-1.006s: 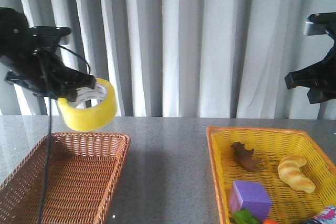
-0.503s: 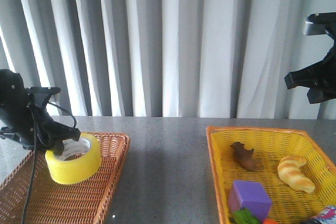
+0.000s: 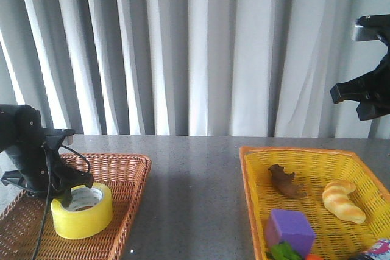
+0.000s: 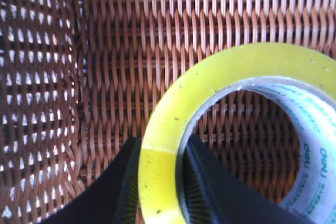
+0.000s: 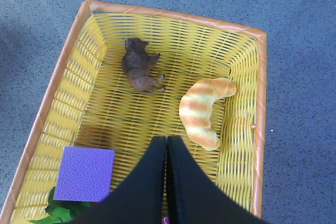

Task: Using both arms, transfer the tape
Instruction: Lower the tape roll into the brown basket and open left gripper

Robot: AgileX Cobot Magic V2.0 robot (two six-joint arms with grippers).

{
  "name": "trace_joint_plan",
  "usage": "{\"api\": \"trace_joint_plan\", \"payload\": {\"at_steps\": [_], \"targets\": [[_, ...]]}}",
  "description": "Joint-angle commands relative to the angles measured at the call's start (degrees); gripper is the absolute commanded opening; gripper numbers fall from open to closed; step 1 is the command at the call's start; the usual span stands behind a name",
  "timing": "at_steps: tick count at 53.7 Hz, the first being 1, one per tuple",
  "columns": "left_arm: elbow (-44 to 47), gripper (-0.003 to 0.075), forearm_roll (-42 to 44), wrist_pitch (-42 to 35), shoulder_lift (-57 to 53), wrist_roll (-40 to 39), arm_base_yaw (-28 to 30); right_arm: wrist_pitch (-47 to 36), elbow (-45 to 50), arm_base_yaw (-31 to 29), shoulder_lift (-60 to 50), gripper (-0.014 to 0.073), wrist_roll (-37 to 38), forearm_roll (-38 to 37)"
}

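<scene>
The left arm (image 3: pixel 27 153) is down low at the left end of the worktop (image 3: pixel 195 181), and its pincer (image 4: pixel 163 182) is clamped on the wall of the tape (image 3: pixel 82 210), one finger (image 4: pixel 123 182) outside the yellow band and the other inside the ring against the white printed core. The tape sits inside the brown wicker basket (image 3: pixel 131 178) at the worktop's left end, lying flat with its hole facing up; the left wrist view shows the basket's weave right through that hole. Whether the roll's underside is fully resting on the basket floor, I cannot tell.

Over on the right, the right arm (image 3: pixel 365 92) hangs high above the right end of the worktop, well apart from everything. Its pincer (image 5: pixel 167 182) is closed, the two black fingers pressed together with nothing between them, hovering over the yellow basket (image 3: pixel 253 168). In that basket lie a small brown animal figure (image 5: pixel 140 72) towards the far side, a croissant (image 5: pixel 202 111) near its right wall, a purple cube (image 5: pixel 85 174) on the near side, and a scrap of green (image 5: pixel 63 213) just beside the cube at the near edge.
</scene>
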Motion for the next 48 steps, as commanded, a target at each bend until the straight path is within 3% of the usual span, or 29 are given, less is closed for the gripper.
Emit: {"api": "trace_joint_plan", "payload": {"at_steps": [1, 8, 14, 30, 34, 40, 48], "targets": [[-1.59, 0.0000, -0.61, -2.18, -3.74, 0.44, 0.12, -1.93, -1.37, -0.35, -2.82, -0.0008, -0.39, -0.31], [-1.59, 0.0059, -0.77, -2.24, -3.74, 7.30, 0.12, -1.93, -1.37, -0.35, -2.82, -0.0008, -0.39, -0.31], [-1.59, 0.0137, -0.77, -2.45, -3.74, 7.89, 0.12, -1.93, -1.37, -0.35, -2.82, -0.0008, -0.39, -0.31], [-1.59, 0.0544, -0.78, -3.56, -3.74, 5.00, 0.12, -1.93, -1.37, -0.35, -2.82, -0.0008, -0.39, -0.31], [-1.78, 0.0614, -1.07, -2.57, -3.74, 4.02, 0.12, -1.93, -1.37, -0.35, -2.82, -0.0008, -0.39, -0.31], [-1.78, 0.0630, -1.29, -2.34, -4.37, 0.37, 0.12, -1.93, -1.37, -0.35, -2.82, -0.0008, -0.39, -0.31], [-4.63, 0.0575, -1.73, -2.74, -7.62, -0.44, 0.12, -1.93, -1.37, -0.35, -2.82, -0.0008, -0.39, -0.31]]}}
